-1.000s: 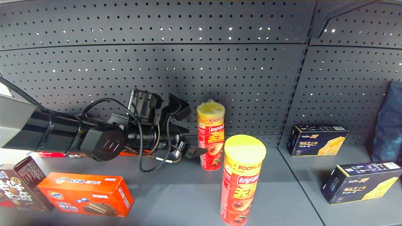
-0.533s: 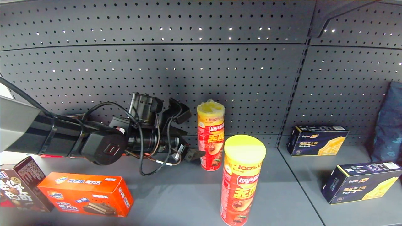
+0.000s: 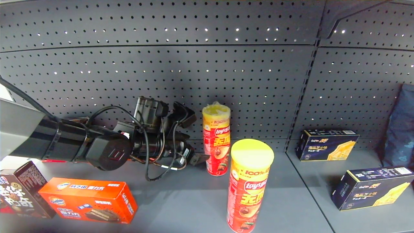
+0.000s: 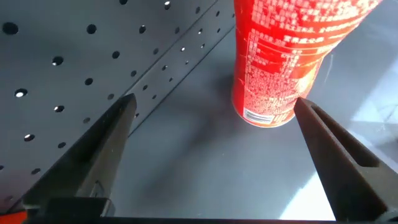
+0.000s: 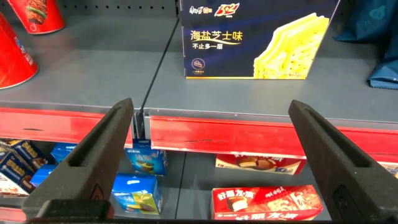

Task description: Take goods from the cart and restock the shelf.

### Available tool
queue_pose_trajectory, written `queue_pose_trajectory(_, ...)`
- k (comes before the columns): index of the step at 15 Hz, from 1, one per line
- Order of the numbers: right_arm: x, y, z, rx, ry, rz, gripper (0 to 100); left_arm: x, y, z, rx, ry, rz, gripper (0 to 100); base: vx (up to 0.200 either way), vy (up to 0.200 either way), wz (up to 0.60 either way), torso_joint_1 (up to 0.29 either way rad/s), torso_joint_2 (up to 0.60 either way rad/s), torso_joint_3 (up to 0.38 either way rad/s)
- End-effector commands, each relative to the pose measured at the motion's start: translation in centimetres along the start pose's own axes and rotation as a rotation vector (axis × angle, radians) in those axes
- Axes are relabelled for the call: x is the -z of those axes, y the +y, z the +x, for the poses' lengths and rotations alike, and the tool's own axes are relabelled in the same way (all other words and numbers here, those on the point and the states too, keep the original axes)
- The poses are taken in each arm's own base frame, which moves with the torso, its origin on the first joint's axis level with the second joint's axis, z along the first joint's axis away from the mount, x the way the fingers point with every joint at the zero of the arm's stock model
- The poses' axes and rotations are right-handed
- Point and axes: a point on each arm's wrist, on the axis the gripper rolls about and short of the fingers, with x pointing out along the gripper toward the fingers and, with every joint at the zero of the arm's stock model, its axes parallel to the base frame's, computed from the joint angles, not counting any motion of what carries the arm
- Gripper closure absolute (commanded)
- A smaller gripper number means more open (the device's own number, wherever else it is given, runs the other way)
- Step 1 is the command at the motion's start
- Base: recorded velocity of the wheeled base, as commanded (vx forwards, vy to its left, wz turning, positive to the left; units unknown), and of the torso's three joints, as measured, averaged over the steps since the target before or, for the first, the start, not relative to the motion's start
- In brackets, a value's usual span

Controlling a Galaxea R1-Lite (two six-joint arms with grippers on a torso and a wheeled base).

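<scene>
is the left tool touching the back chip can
Cannot tell. In the left wrist view one fingertip of the left tool meets the outline of the back chip can; the head view overlaps too.

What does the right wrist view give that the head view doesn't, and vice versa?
Head view adds the left gripper by the rear chip can, and the orange box. Right wrist view adds the open right gripper, the red shelf edge and boxes on the shelf below. Both show a dark blue cracker box and the front chip can.
</scene>
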Motion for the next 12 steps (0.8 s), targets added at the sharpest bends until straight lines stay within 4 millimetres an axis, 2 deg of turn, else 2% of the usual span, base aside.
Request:
queue_pose_trajectory(1,0.0,0.0,0.0,-0.001,0.001,0.0,0,0.0,0.1,0.0,-0.008,0.001,-0.002,0,0.0,0.0,0.0,0.0,0.0,0.0)
queue_pose_trajectory(9,0.0,0.0,0.0,-0.001,0.001,0.0,0,0.5,0.3,0.1,-0.033,0.019,-0.012,0,0.0,0.0,0.0,0.0,0.0,0.0)
queue_pose_trajectory(12,0.0,0.0,0.0,-0.001,0.001,0.0,0,-0.1,0.4,-1.2,-0.077,-0.001,-0.002,0,0.0,0.0,0.0,0.0,0.0,0.0)
